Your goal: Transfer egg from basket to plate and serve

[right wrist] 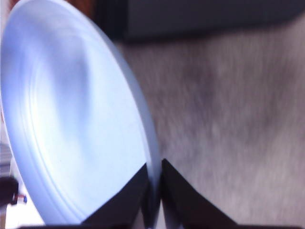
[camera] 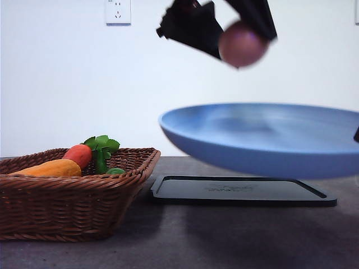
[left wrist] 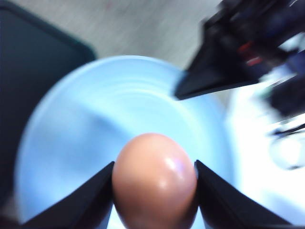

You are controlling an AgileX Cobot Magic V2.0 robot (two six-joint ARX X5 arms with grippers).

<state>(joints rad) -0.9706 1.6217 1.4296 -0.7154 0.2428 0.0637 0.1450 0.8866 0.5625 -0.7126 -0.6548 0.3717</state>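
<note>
The pinkish-brown egg [camera: 242, 43] hangs high above the light blue plate [camera: 263, 137], held between the black fingers of my left gripper [camera: 238, 39]. In the left wrist view the egg [left wrist: 155, 180] sits squeezed between both fingers [left wrist: 81, 200], with the plate [left wrist: 95, 143] below it. My right gripper [right wrist: 155, 191] is shut on the plate's rim [right wrist: 151, 157] and holds the plate up off the table. The wicker basket [camera: 67, 207] stands at the left on the table.
A flat black tray [camera: 241, 190] lies on the dark table beneath the raised plate. In the basket lie a red-orange tomato-like piece [camera: 78, 155], a long orange-yellow vegetable [camera: 50, 168] and green leaves [camera: 102, 147]. A white wall with a socket [camera: 118, 11] stands behind.
</note>
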